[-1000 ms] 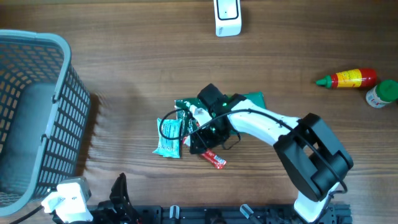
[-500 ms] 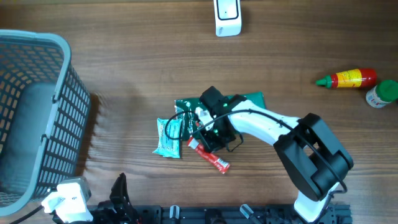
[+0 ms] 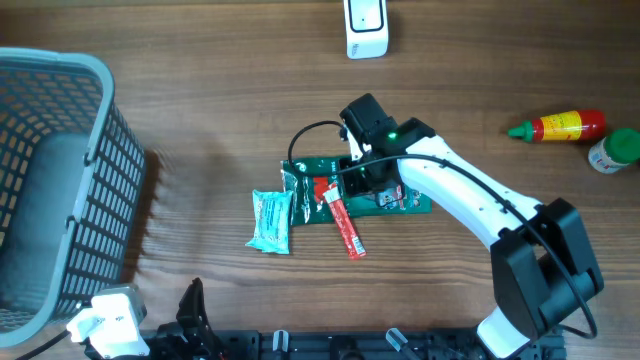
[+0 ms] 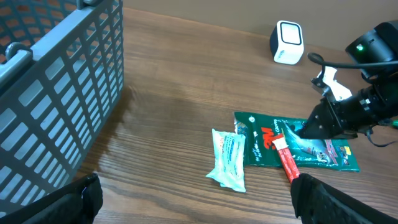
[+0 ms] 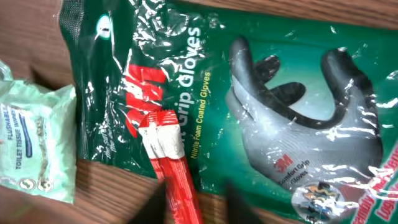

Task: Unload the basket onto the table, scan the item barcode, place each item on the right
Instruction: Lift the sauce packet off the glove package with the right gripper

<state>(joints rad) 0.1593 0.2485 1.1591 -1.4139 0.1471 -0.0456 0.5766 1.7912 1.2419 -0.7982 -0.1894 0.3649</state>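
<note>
Right now my right arm reaches left across the table [image 3: 200,100], its gripper [image 3: 356,180] low over the green glove packet [image 3: 305,175] at mid-table; its jaws are slightly parted. Only the right wrist view makes the packet's print readable; the left wrist view shows my left gripper [image 4: 193,186] spread wide.

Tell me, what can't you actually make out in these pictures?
- Barcodes: none shows on the glove pack or wipes packet in any view; their undersides are hidden.
- Right gripper: its arm covers it overhead, and the right wrist view shows only dark blur, so exactly how far it is open is unclear.
- White scanner: cut by the overhead top edge.
- Green-capped bottle: cut by the overhead right edge.
</note>
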